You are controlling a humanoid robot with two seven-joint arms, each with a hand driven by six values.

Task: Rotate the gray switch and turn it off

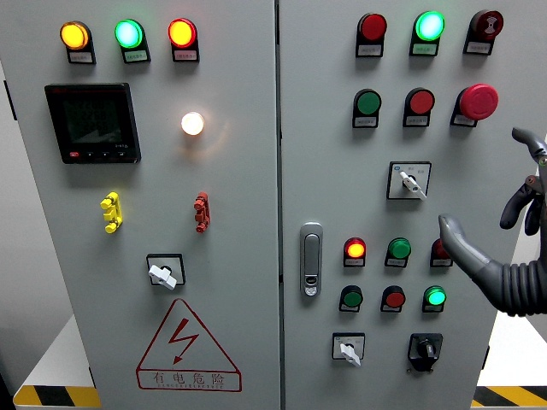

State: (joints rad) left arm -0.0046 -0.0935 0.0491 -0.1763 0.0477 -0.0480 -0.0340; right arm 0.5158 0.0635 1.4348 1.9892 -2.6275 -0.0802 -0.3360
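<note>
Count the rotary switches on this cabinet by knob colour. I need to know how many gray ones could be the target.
Gray rotary switches: 3
Black rotary switch: 1
Total: 4

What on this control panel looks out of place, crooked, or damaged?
Nothing looks damaged. The three gray switches have handles pointing diagonally rather than straight, which is likely just their setting. The right hand hovers nearby.
</note>
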